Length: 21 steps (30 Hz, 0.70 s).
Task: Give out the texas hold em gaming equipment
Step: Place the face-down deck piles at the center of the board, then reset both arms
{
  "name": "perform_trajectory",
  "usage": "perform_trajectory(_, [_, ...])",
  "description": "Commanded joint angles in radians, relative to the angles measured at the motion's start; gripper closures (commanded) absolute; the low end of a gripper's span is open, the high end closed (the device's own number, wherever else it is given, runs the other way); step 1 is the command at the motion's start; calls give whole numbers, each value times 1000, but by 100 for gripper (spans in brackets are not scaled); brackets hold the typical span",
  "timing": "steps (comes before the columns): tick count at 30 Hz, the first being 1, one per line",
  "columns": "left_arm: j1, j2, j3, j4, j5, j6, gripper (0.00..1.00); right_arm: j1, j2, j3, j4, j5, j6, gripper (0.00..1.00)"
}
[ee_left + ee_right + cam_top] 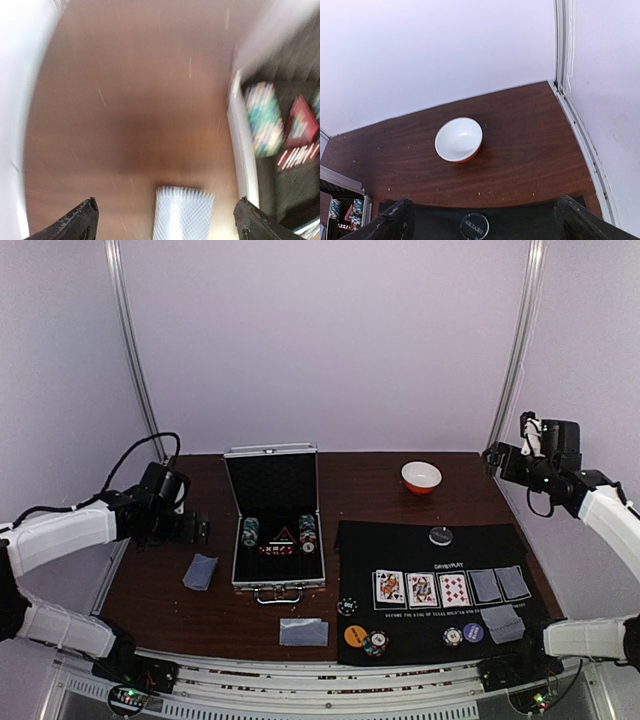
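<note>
Left pincer (165,222), spread wide and empty, hangs above the grey-blue card pile (182,210) on the tabletop (125,100) just left of the aluminium case (241,150), the pile's long axis crossing the jaw line.

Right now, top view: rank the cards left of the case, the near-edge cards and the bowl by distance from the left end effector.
1. Loose cards, left of the case, right by the left end effector.
2. Near-edge cards, front centre.
3. Bowl, back right.

White lettering marks the black mat (380,545) and the dark disc (474,226), too small to read.
</note>
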Motion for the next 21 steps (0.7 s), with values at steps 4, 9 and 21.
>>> perform_trajectory(4, [21,-101,93,414,-314,261,2,-6,-137,-313,611,99,-31,0])
perform_trajectory(9, [121,-132,-154,892,-404,330,2,-50,-107,-571,959,145,-35,0])
perform_trajectory(21, [187,39,-588,1632,-353,469,2,-74,240,-837,1537,136,-137,0])
